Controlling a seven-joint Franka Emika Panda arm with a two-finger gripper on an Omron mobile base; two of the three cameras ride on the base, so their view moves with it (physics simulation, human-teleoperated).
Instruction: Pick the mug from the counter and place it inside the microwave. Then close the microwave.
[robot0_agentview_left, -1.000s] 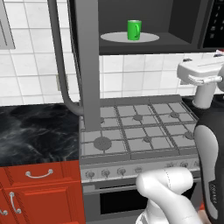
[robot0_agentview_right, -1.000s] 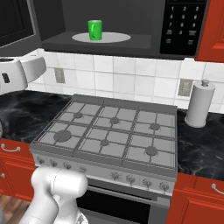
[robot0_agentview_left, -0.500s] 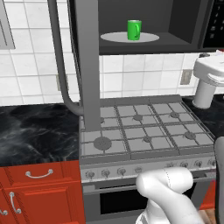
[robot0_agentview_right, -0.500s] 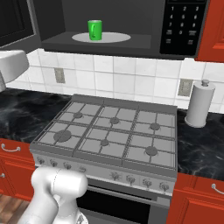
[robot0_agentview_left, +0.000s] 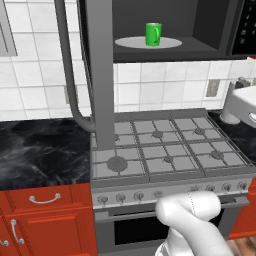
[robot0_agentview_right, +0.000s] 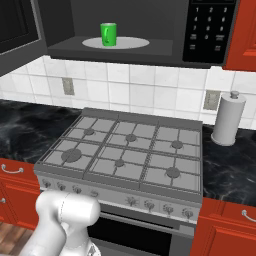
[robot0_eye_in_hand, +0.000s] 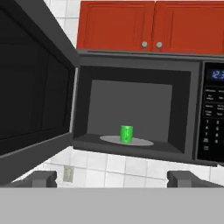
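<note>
With the mug (robot0_eye_in_hand: 126, 134) already standing upright on the pale turntable (robot0_eye_in_hand: 126, 141) inside the microwave (robot0_eye_in_hand: 135, 113), what remains is the closing, and that is the step to get right. Nearest the camera in the hand view, the gripper (robot0_eye_in_hand: 111, 178) has its two dark fingertips (robot0_eye_in_hand: 43, 178) low at seven and five o'clock, spread wide, released, nothing between them. Just beyond, at nine o'clock, the microwave door (robot0_eye_in_hand: 33, 96) hangs swung out on its left hinge, its dark inner face towards the hand. Farther back sits the open cavity, the green mug dead centre, well clear of the door's path by my reading. At three o'clock, the black keypad (robot0_eye_in_hand: 213, 124); at twelve, the red cabinets (robot0_eye_in_hand: 151, 26).

From the base views, the door's grey frame (robot0_agentview_left: 100, 75) and long curved handle (robot0_agentview_left: 70, 70) hang over the stovetop (robot0_agentview_right: 127, 152), with the counter (robot0_agentview_right: 227, 165) and paper towel roll (robot0_agentview_right: 228, 119) out at three o'clock.

My call: get the hand round to the door's outer face, near the free edge and away from the hinge, then push in a steady arc. Contact too close to the hinge would likely stall; a hard slam risks tipping the mug.
</note>
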